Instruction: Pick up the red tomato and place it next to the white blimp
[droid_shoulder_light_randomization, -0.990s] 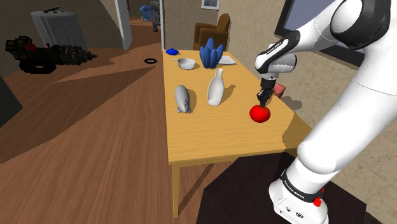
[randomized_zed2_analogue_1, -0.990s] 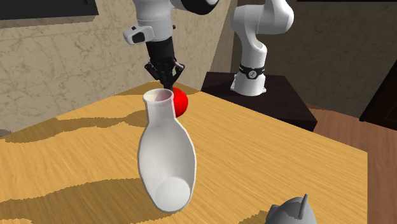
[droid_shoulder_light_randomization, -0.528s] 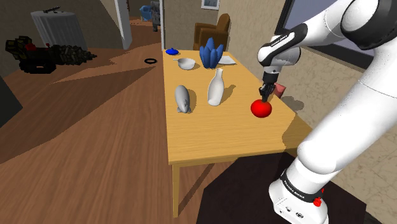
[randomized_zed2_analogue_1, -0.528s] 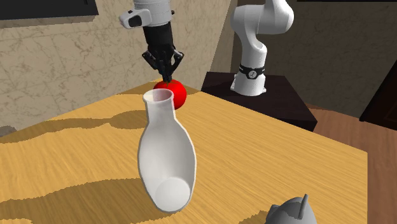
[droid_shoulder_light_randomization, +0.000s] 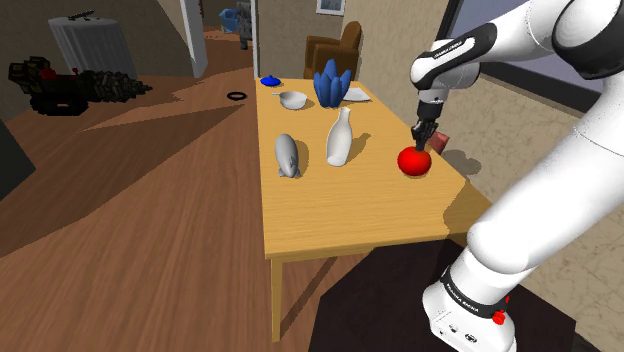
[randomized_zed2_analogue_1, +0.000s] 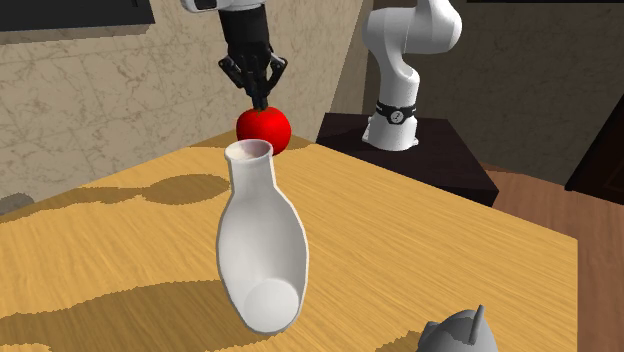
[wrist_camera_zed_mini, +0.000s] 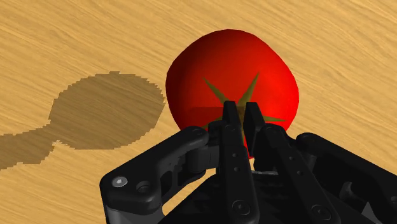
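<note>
Holding tomato (droid_shoulder_light_randomization: 413, 160) clear of table (droid_shoulder_light_randomization: 330, 215), gripper (randomized_zed2_analogue_1: 260, 100) clamped on its stem; nxt: carry over & set by blimp (droid_shoulder_light_randomization: 288, 155).

We count one red tomato (droid_shoulder_light_randomization: 413, 160), one white vase (droid_shoulder_light_randomization: 340, 138), one grey blimp (droid_shoulder_light_randomization: 288, 155) at its nine o'clock, one bowl (droid_shoulder_light_randomization: 293, 99).

The tomato (wrist_camera_zed_mini: 213, 73) looks glossy and smooth, the table (wrist_camera_zed_mini: 356, 38) matt grained wood.

On table (droid_shoulder_light_randomization: 330, 215): vase (droid_shoulder_light_randomization: 340, 140) at middle; blimp (droid_shoulder_light_randomization: 288, 156) just beside it, toward shoulder view's left; bowl (droid_shoulder_light_randomization: 293, 99) behind both, at far end. Tomato (droid_shoulder_light_randomization: 413, 161) by table's right edge in that view, directly under end effector (droid_shoulder_light_randomization: 422, 138).
</note>
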